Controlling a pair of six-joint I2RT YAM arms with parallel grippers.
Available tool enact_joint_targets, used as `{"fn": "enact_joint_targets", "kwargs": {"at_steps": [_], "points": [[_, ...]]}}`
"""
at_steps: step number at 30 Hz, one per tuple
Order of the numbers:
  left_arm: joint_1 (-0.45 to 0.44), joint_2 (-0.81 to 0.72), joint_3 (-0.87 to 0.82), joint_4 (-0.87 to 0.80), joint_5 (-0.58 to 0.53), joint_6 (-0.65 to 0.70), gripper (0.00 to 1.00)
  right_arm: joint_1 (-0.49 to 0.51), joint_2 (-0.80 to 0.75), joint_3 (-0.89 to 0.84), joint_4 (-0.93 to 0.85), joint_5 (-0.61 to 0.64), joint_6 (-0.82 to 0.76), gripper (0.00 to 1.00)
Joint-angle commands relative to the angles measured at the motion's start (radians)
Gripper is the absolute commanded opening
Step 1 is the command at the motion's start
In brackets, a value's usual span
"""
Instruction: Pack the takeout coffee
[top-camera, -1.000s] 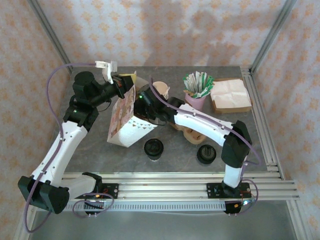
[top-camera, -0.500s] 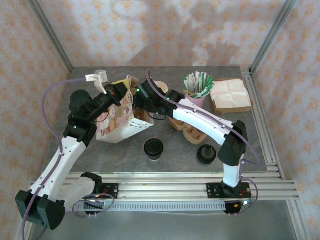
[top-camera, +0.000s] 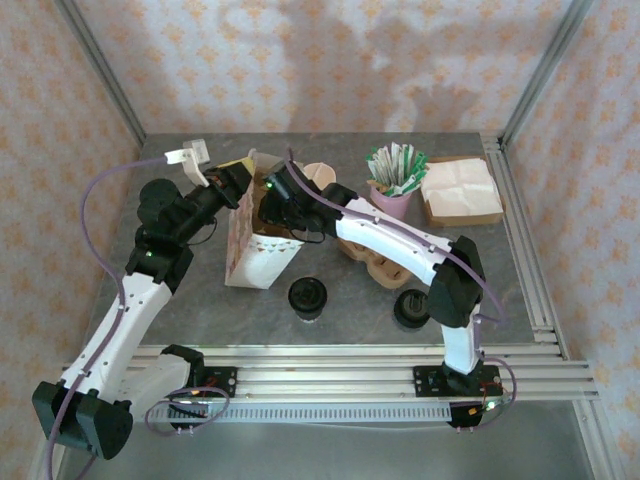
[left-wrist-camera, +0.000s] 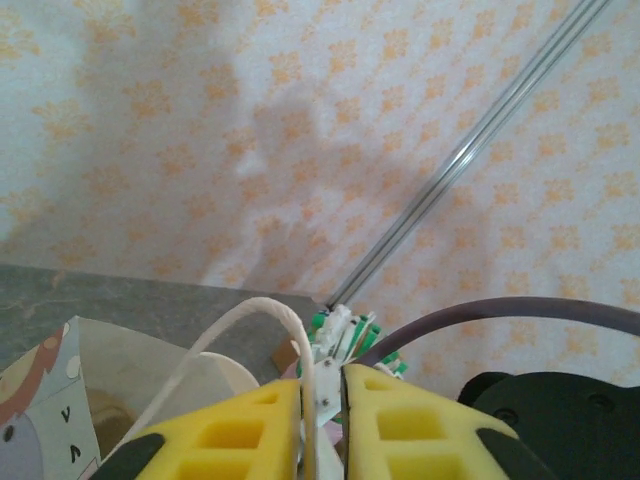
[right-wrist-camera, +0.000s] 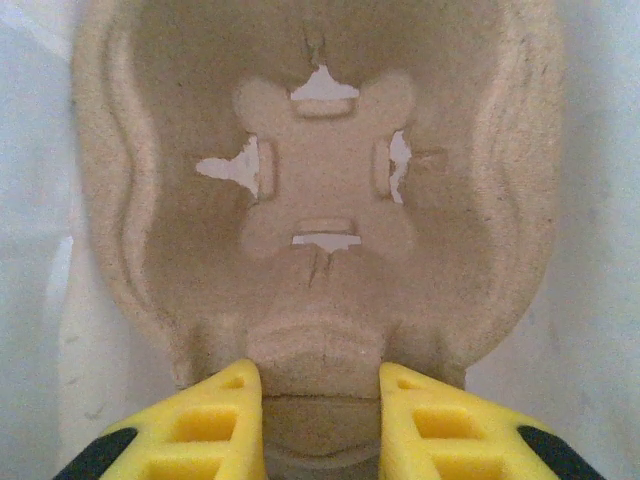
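At the left, the left gripper was pinched nearly shut on the top edge of the paper bag, just where its white cord handle loops up. It held the bag upright with its mouth open.

Reaching down into that mouth, the right gripper had its yellow fingers set narrow around the near tab of a moulded pulp cup carrier. The carrier lay low between the bag's white inner walls. The step in hand looked to be seating this carrier in the bottom of the bag, before any cup went in.

The takeout coffee stood on the table just in front of the bag, outside it and touched by neither arm. From above only its black lid was plain. A second black round item stood further right, probably the loose lids, though the overhead view did not settle it.

The next move would likely call for the right fingers to let go of the carrier and lift straight out without snagging the bag's rim. They would then take the coffee below its lid and keep it upright. The left grip would need to hold the mouth open so that the cup could go down into a carrier well.
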Motion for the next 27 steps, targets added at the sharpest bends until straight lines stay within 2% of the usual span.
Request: {"fn": "enact_joint_targets", "kwargs": {"at_steps": [1, 2, 3, 9, 13, 15, 18, 20, 22, 24, 27], "points": [[0.028, -0.006, -0.012, -0.003, -0.016, -0.042, 0.37, 0.008, 0.008, 0.003, 0.015, 0.002, 0.006, 0.26], [0.033, -0.011, -0.013, -0.001, -0.014, -0.054, 0.5, 0.008, 0.01, 0.005, 0.011, 0.005, 0.004, 0.26], [0.036, -0.016, -0.013, -0.002, -0.01, -0.06, 0.58, 0.008, 0.011, 0.006, 0.008, 0.006, 0.004, 0.26], [0.038, -0.078, 0.043, -0.08, -0.04, -0.032, 0.89, 0.009, 0.029, 0.026, -0.007, -0.001, 0.0, 0.26], [0.043, -0.126, 0.083, -0.124, -0.081, -0.02, 1.0, 0.013, 0.031, 0.034, -0.012, 0.005, -0.005, 0.26], [0.048, -0.136, 0.107, -0.149, -0.103, -0.023, 1.0, 0.014, 0.034, 0.039, -0.016, 0.007, -0.005, 0.26], [0.075, -0.141, 0.135, -0.22, -0.214, -0.064, 1.0, 0.017, 0.035, 0.045, -0.024, 0.007, -0.008, 0.26], [0.146, -0.127, 0.111, -0.205, -0.215, -0.15, 1.0, 0.017, 0.033, 0.045, -0.026, 0.007, -0.009, 0.26], [0.244, -0.102, 0.063, -0.176, -0.214, -0.295, 1.0, 0.016, 0.033, 0.047, -0.028, 0.006, -0.011, 0.26], [0.337, -0.052, 0.035, -0.195, -0.18, -0.398, 1.0, 0.017, 0.034, 0.048, -0.031, 0.005, -0.01, 0.26], [0.414, 0.028, 0.004, -0.223, -0.163, -0.452, 0.88, 0.017, 0.036, 0.051, -0.037, 0.006, -0.014, 0.26]]}}
